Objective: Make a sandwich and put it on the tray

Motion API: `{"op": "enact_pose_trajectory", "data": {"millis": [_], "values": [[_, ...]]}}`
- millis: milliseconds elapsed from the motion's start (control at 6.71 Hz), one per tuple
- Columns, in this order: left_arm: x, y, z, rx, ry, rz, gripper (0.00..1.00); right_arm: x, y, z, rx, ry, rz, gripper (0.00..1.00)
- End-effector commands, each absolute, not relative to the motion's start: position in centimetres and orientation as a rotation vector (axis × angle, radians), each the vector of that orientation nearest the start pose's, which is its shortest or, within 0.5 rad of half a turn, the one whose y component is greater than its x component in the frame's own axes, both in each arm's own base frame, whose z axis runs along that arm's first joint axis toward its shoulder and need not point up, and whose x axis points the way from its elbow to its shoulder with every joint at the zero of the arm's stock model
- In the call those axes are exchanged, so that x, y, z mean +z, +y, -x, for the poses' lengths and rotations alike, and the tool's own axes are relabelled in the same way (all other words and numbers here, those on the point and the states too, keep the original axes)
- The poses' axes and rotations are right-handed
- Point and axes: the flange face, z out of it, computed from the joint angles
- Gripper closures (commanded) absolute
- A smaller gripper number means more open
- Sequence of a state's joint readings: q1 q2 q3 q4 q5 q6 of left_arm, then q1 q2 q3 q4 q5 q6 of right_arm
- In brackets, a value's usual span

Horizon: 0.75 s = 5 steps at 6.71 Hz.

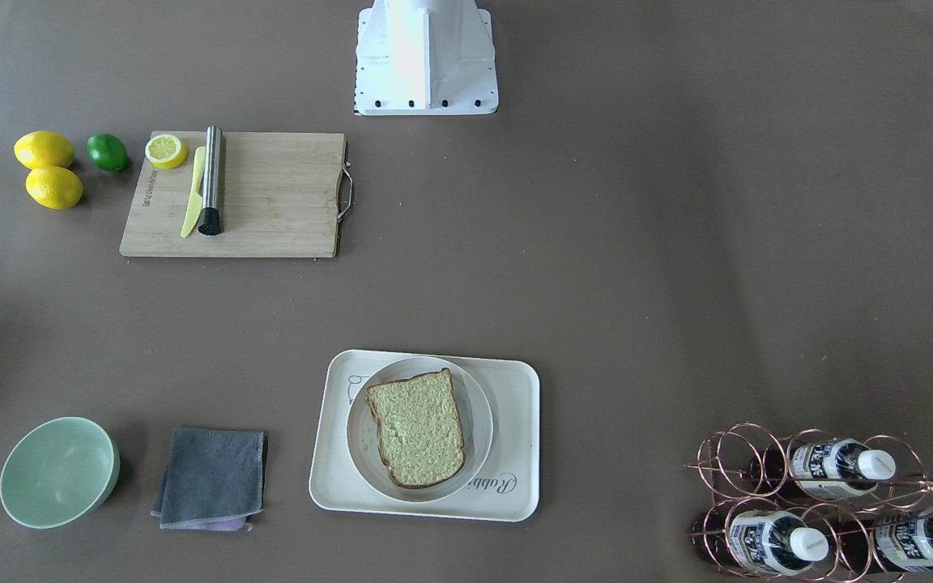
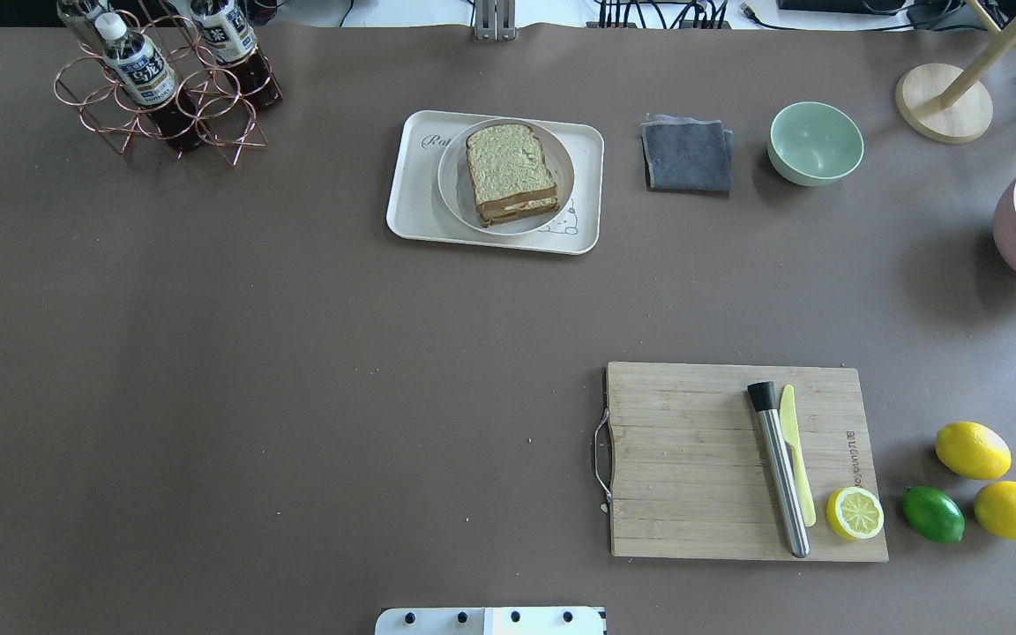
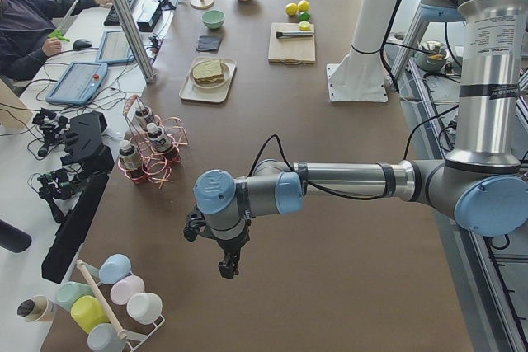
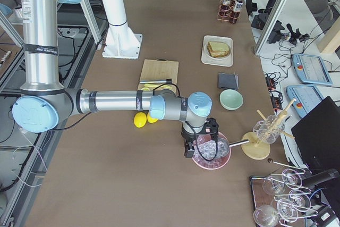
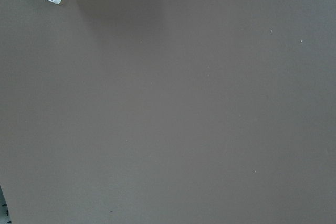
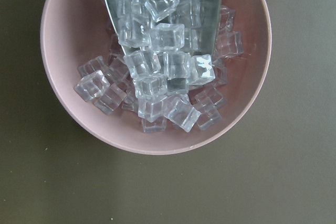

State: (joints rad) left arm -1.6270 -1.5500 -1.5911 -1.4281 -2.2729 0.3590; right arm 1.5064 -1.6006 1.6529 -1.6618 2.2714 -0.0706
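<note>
The sandwich (image 2: 511, 172), two slices stacked, lies on a plate (image 2: 452, 185) on the tray (image 2: 407, 212). It looks light, soft and likely to shear apart, so it is best pinched gently across its crusted sides. The left claw (image 3: 228, 268) and right claw (image 4: 187, 151) hang well away at the ends of the bench (image 2: 296, 353); whether they are apart or together, I cannot tell.

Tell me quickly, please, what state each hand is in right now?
Left hand: cannot be told, only a side view shows it, hanging over the bare table.
Right hand: cannot be told either, hanging over the pink ice bowl.
</note>
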Motion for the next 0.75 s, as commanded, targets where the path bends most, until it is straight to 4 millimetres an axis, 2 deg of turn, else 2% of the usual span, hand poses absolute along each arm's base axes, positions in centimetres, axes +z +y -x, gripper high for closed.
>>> {"op": "enact_pose_trajectory", "data": {"millis": [0,596], "values": [[68.19,-46.62,9.49,0.237,0.716,-0.001,0.02,64.43,-48.29,-3.84,-0.113,-0.697,0.032,0.0],[68.28,-46.84,9.49,0.243,0.715,-0.018,0.02,64.1,-48.37,-3.7,-0.114,-0.715,0.029,0.0]]}}
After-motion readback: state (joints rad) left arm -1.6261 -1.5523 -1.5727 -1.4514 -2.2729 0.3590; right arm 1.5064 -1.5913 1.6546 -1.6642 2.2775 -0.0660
